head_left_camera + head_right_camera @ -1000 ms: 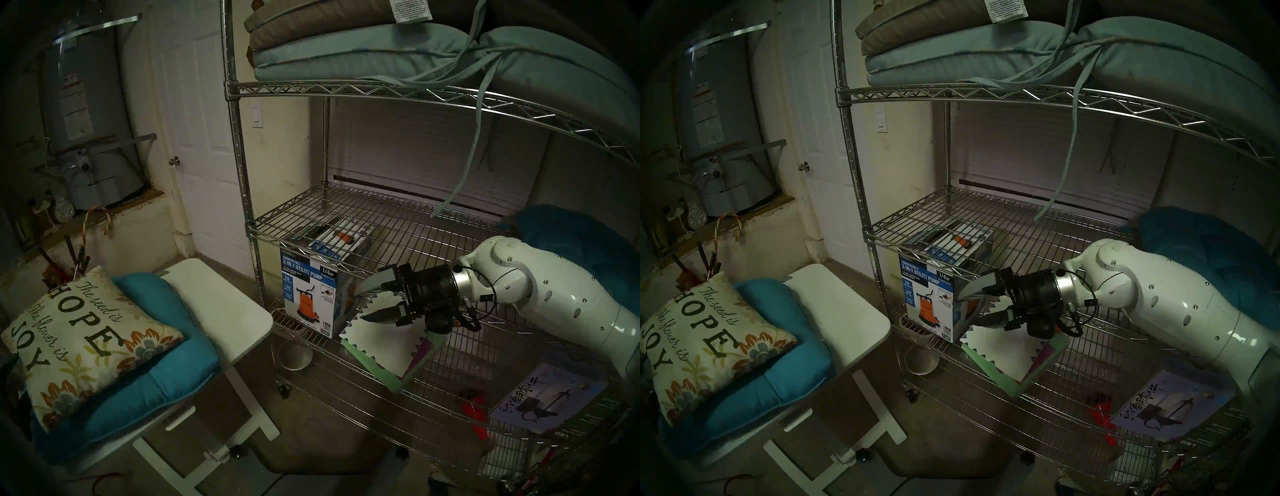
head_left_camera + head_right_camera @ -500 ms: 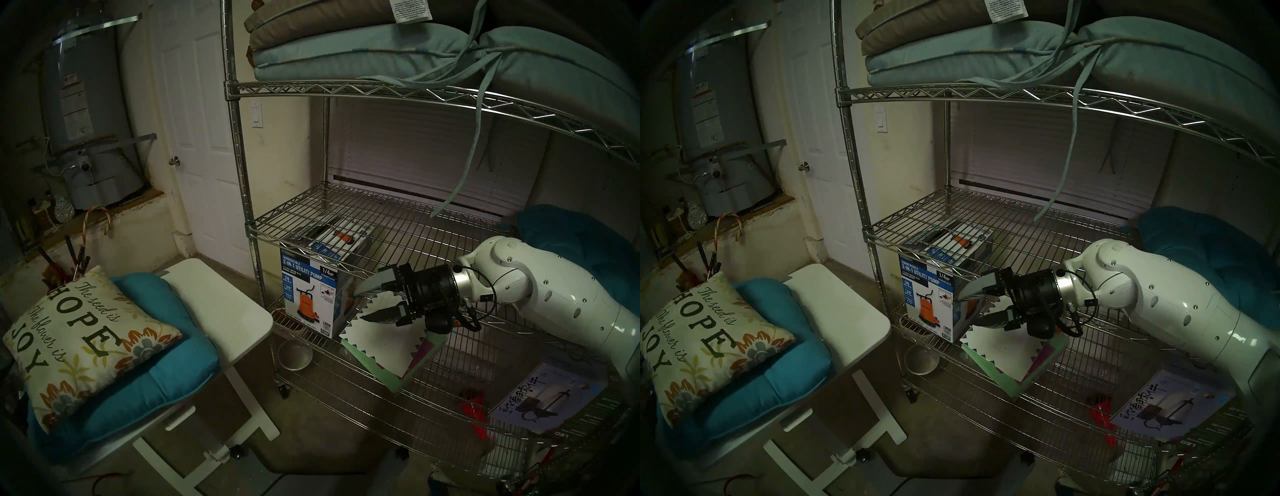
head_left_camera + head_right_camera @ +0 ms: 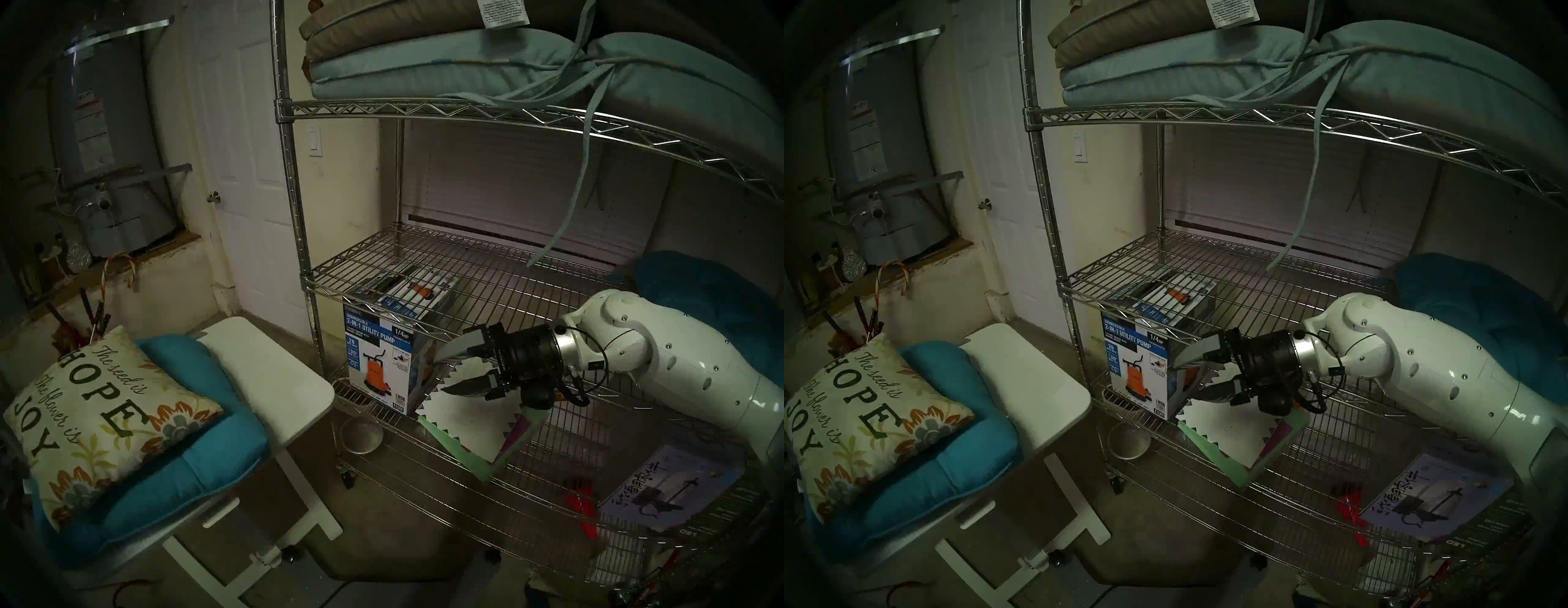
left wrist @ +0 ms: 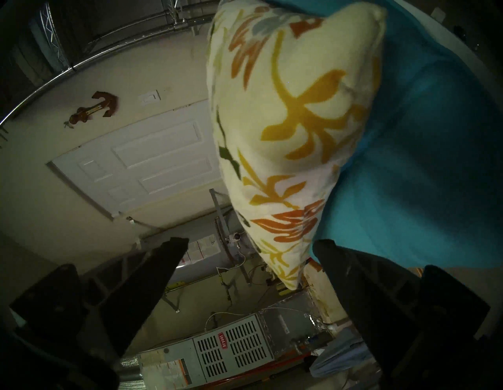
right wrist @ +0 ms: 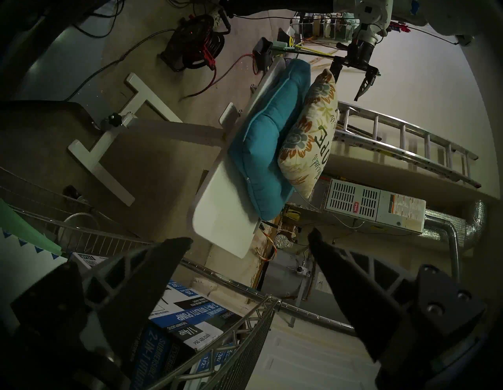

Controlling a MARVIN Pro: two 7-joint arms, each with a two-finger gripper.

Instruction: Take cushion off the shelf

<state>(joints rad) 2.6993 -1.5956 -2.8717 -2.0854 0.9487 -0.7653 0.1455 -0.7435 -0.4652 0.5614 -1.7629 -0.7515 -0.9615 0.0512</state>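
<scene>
- Right pincer (image 3: 450,375): fingers spread apart and empty, pointing at the utility pump box (image 3: 384,361) on a lower tier of the shelf (image 3: 297,108); it sits exactly where it did a second ago.
- Left pincer (image 5: 351,79): fingers apart, holding nothing, poised just beside the far edge of the cushion (image 3: 102,418); from its own wrist camera one finger (image 4: 152,283) lies clear of the fabric.
- Cushion: off the shelf, lying tilted on a teal seat cushion (image 3: 182,463) on the white bench (image 3: 275,382); against the frame a second ago its outer edge has shifted a little, the lettering otherwise unchanged.
- Shelf: pale blue-grey pads (image 3: 424,72) on the upper tier, another teal cushion (image 3: 700,297) behind the right arm; all unmoved.
</scene>
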